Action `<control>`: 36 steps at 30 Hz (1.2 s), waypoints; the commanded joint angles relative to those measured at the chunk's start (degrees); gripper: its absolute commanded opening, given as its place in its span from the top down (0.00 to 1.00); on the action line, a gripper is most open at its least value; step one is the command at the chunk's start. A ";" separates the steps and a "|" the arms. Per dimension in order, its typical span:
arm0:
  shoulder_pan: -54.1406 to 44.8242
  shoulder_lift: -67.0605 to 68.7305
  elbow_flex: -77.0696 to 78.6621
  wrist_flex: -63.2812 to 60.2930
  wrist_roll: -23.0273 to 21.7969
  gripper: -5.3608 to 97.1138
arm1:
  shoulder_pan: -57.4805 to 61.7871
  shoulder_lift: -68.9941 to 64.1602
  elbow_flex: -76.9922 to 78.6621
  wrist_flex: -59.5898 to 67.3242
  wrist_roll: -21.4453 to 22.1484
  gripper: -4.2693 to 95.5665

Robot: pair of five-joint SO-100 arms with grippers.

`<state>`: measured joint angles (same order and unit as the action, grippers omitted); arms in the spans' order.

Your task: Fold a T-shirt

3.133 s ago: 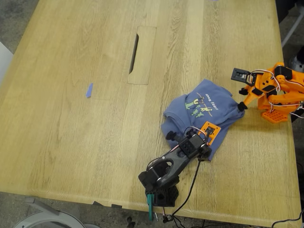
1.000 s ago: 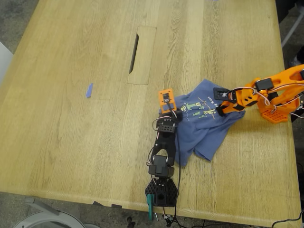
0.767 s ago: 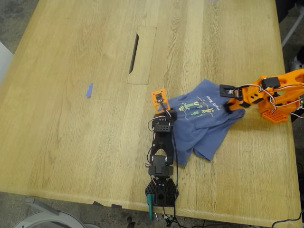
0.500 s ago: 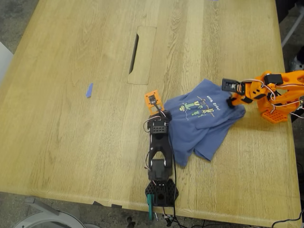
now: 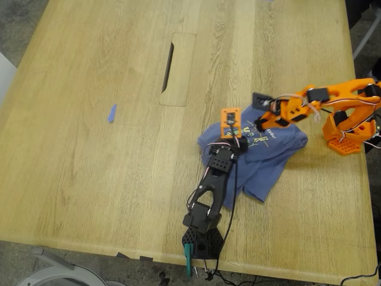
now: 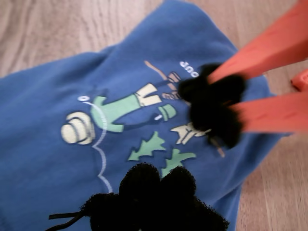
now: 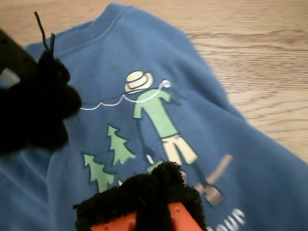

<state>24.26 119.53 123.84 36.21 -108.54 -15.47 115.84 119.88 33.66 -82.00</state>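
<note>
Over the print of the bunched T-shirt [image 5: 262, 155], my first gripper [image 6: 159, 202] and my second gripper [image 7: 144, 202] converge with pads together, gripping nothing, apparently to press or pinch cloth.

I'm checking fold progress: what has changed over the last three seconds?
My first end effector swung from the T-shirt's near corner to its edge on the exterior view's left, drifted outward, then came back over the print. My second end effector moved from the opposite edge onto the print. The T-shirt went from bunched to more spread. Whether either grips cloth is unclear. The blue scrap stayed put.
</note>
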 commanded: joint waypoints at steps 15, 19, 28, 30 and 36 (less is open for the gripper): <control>-11.87 -7.73 6.24 -13.18 -0.26 0.95 | -5.54 13.01 23.91 -6.24 1.32 0.96; -16.61 -6.42 6.50 -12.92 -0.44 0.95 | -4.39 23.82 29.88 0.35 1.32 0.96; -26.28 0.62 6.68 -7.47 -0.35 0.95 | 1.49 46.93 36.91 17.58 0.97 0.96; -28.48 3.08 6.94 -5.01 -0.09 0.95 | 5.01 50.01 36.30 19.78 0.53 0.96; -36.56 11.78 7.47 4.48 0.53 0.94 | 20.04 52.65 29.88 23.47 -1.58 0.96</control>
<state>-9.32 123.40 131.92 38.06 -108.46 0.00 167.08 153.90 56.16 -83.06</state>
